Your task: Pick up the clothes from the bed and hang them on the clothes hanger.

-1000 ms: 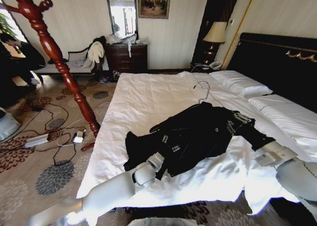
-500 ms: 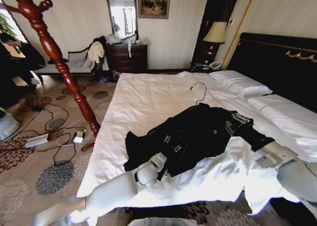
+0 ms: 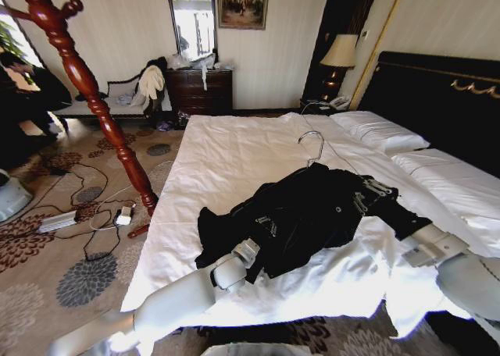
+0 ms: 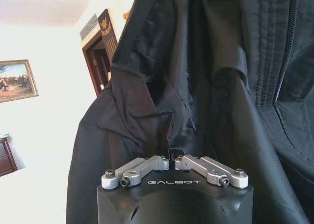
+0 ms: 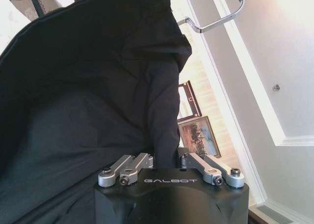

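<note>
I am watching the black clothes lying spread across the middle of the bed, on the rumpled white sheet and a little below the pillows by the black headboard. The clothes hanger is sitting at the collar end of the garment, its silver wire hook sticking up over the sheet on the side toward the headboard wall.

I am holding the left gripper at the garment's middle; its jaws are drawn together and pinching a fold of the dark cloth. The word GALBOT is reading clearly in pale letters across the black gripper body in the left wrist view.

I am keeping the right gripper at the sleeve end nearest the headboard, its jaws likewise pressed in on black fabric that is bunching over them. The same GALBOT lettering is showing on its housing. In the right wrist view the hanger's hook is curving out past the cloth's edge.

No other writing is readable.
</note>
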Robot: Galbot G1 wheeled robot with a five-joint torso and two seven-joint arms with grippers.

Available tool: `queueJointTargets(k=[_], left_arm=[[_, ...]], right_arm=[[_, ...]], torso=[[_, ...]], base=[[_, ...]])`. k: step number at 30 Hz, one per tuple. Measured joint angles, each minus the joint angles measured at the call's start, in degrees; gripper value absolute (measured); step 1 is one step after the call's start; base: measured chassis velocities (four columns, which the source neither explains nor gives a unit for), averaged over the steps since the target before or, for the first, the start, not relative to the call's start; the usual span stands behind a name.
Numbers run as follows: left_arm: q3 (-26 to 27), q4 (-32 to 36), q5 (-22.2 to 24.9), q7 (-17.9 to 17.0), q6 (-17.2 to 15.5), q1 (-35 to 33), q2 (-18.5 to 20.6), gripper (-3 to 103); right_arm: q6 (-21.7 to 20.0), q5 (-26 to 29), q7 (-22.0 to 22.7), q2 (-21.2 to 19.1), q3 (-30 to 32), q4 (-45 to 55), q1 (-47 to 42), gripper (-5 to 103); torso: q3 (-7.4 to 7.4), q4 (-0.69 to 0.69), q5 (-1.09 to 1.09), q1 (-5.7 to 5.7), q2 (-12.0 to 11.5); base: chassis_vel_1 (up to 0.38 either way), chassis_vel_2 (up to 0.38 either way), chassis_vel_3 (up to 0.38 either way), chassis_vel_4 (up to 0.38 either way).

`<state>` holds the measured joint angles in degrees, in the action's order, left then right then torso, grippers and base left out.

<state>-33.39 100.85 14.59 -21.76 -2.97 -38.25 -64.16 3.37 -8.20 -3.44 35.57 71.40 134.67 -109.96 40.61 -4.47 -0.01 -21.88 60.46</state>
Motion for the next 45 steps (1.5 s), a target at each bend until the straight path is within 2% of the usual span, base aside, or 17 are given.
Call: queueJointTargets(k=[9,12,18,20,21,25,26,31,33,39,42,45], left_arm=[[1.12,0.84,-0.24,-0.04,0.65,-0.89,1.38,0],[2.2,3.81,2.53,-0.85,-1.09,-0.96,2.49,0],[4.09,7.34,5.65,-1.19,-1.91,-1.03,5.41,0],[5.4,9.83,7.16,-0.82,-2.0,-1.15,8.66,0],[5.4,9.83,7.16,-0.82,-2.0,-1.15,8.66,0],[7.67,12.57,7.78,0.12,-1.88,-2.65,13.91,0],[7.67,12.57,7.78,0.12,-1.88,-2.65,13.91,0],[9.98,16.09,10.56,0.84,-1.75,-3.46,19.24,0],[10.23,16.41,10.95,0.86,-1.76,-3.45,19.64,0],[13.45,21.2,15.99,1.44,-2.5,-3.27,25.22,0],[15.58,26.5,21.34,1.3,-3.91,-3.75,29.17,0],[16.88,28.81,23.06,1.37,-4.05,-4.29,30.95,0]], right_arm=[[-0.25,-0.09,0.85,0.35,0.01,0.26,-0.07,19],[-0.99,0.39,1.09,0.79,0.02,0.52,-0.23,19],[-1.05,0.82,1.21,1.2,-0.01,0.64,-0.57,19],[-1.08,0.97,1.21,1.45,-0.43,0.84,-0.73,19],[-1.08,0.97,1.21,1.45,-0.43,0.84,-0.73,19],[-1.41,2.4,1.21,1.38,-0.82,0.93,-0.69,19],[-1.41,2.4,1.21,1.38,-0.82,0.93,-0.69,19],[-2.38,5.05,1.34,1.12,-1.13,1.47,-0.69,19],[-2.46,5.15,1.37,1.08,-1.12,1.49,-0.67,19],[-2.95,6.23,1.45,1.03,-0.99,1.81,-0.73,19],[-5.36,7.29,1.62,1.74,-1.86,3.34,-1.11,19],[-5.96,7.55,1.71,2.01,-2.21,3.75,-1.29,19]], torso=[[0.0,0.0,0.0,0.0,0.0],[0.0,0.0,0.0,0.0,0.0],[0.0,0.0,0.0,0.0,0.0],[0.0,-0.01,0.0,0.0,0.01],[0.0,-0.01,0.0,0.0,0.01],[0.0,0.01,-0.01,0.0,0.0],[0.0,0.01,-0.01,0.0,0.0],[0.0,0.0,-0.01,0.0,0.0],[0.0,0.0,-0.01,0.0,0.0],[0.0,0.0,0.0,0.0,0.0],[0.0,0.0,0.0,0.0,0.0],[0.0,-0.01,0.0,0.0,0.0]], base=[[0.0,0.0,0.0,0.0],[0.0,0.0,0.0,0.0],[0.0,0.0,0.0,0.0],[0.0,0.0,0.0,0.0],[0.0,0.0,0.0,0.0],[0.0,0.0,0.0,0.0],[0.0,0.0,0.0,0.0],[0.0,0.0,0.0,0.0],[0.0,0.0,0.0,0.0],[0.0,0.0,0.0,0.0],[0.0,0.0,0.0,0.0],[0.0,0.0,0.0,0.0]])
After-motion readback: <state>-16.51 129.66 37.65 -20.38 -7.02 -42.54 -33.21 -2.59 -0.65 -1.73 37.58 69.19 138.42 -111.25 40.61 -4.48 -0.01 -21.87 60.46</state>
